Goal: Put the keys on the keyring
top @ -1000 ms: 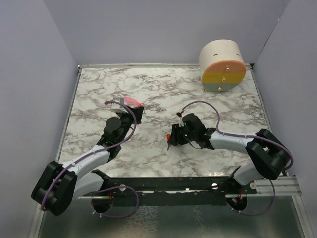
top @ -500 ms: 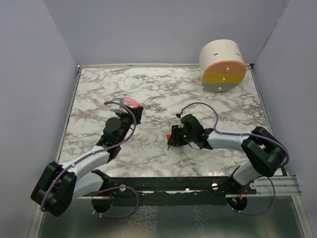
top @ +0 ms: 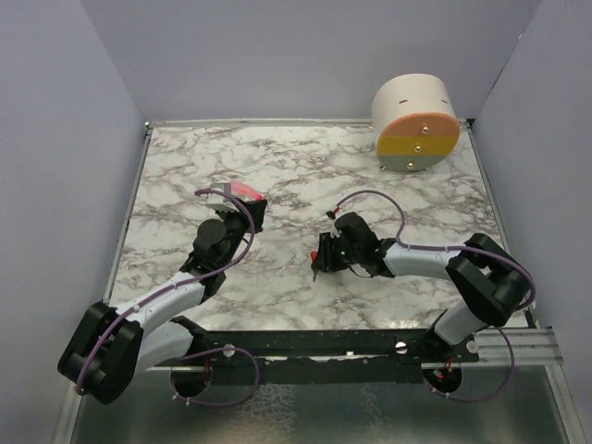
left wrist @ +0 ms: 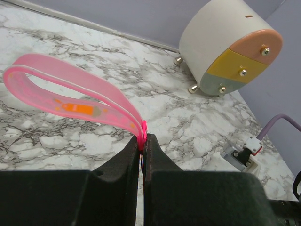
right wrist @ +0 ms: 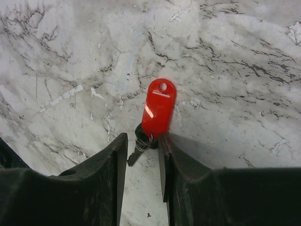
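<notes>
My left gripper (top: 254,209) is shut on the end of the pink strap (top: 242,189) and holds it off the table at left centre. In the left wrist view the strap (left wrist: 70,92) loops up and left from the closed jaws of the gripper (left wrist: 143,137). Its thin metal ring is hidden between the fingers. The key (right wrist: 159,107) has a red plastic head and a short dark blade on a small wire loop. It lies flat on the marble. My right gripper (right wrist: 142,139) is open and low over the table. The key's blade end lies between its fingertips. In the top view the key (top: 315,256) is a red speck at the right gripper (top: 319,262).
A round cream drum (top: 416,123) with pink, yellow and grey front panels and small knobs stands at the back right. It also shows in the left wrist view (left wrist: 230,47). Grey walls close in the marble table (top: 305,166) on three sides.
The right arm has edged slightly left, with its gripper staying low at the key. The left arm and the pink strap have not moved.
</notes>
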You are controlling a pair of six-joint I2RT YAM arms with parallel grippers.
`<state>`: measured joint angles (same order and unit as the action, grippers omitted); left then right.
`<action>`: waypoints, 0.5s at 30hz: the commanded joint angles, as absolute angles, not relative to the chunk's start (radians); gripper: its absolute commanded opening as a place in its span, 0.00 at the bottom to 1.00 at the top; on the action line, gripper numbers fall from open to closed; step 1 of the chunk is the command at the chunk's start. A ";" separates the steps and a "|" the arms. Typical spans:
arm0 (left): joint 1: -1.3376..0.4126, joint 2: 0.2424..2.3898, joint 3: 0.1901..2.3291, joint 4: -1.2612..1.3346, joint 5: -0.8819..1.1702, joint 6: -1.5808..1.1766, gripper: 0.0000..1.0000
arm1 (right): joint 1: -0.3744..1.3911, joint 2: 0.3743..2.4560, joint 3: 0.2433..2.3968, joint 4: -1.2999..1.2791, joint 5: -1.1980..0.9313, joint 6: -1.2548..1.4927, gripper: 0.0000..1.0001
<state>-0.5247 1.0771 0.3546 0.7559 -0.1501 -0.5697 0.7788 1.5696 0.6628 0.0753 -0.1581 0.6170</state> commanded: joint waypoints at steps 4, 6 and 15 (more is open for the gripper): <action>-0.517 1.063 0.344 0.766 -0.171 -0.559 0.00 | 0.790 1.593 0.682 0.067 -0.133 0.624 0.29; -0.516 1.065 0.344 0.766 -0.170 -0.559 0.00 | 0.789 1.595 0.685 0.062 -0.129 0.623 0.26; -0.514 1.066 0.344 0.766 -0.169 -0.559 0.00 | 0.790 1.597 0.688 0.054 -0.113 0.621 0.17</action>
<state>-0.5194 1.0771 0.3527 0.7525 -0.1501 -0.5694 0.7799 1.5791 0.6674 0.0700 -0.1467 0.6235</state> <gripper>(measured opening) 0.060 0.209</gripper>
